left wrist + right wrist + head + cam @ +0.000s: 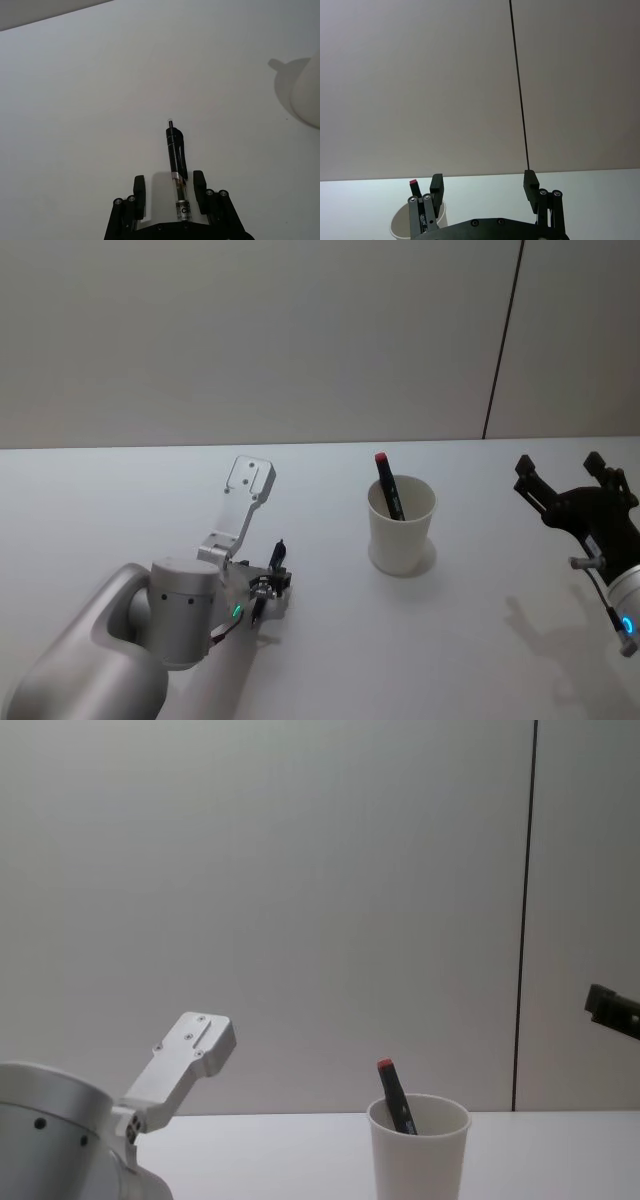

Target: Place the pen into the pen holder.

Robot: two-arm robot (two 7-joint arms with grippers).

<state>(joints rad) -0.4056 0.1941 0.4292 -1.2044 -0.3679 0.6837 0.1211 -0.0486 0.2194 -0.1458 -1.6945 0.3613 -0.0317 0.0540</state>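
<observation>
Well, the pen (pixel 177 155) lies flat on the table (pixel 120 500), lower left of the head view, between the spread fingers (pixel 139 195) of my left gripper (pixel 169 180), not yet clamped. I judge it light, stiff and smooth, so it may roll; I would pinch the barrel near its middle. The paper pen holder (pixel 402 530), centre right, could tip easily. My right gripper (pixel 560 472) hangs released at the right edge.

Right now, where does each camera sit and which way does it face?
Head: high, looking down at the table; left gripper near left, right gripper far right.
Left wrist: looks along open jaws straddling a black pen.
Right wrist: faces the wall past open jaws.
Chest: low, facing forward; left arm lower left.
Head and chest share the pen holder.
</observation>
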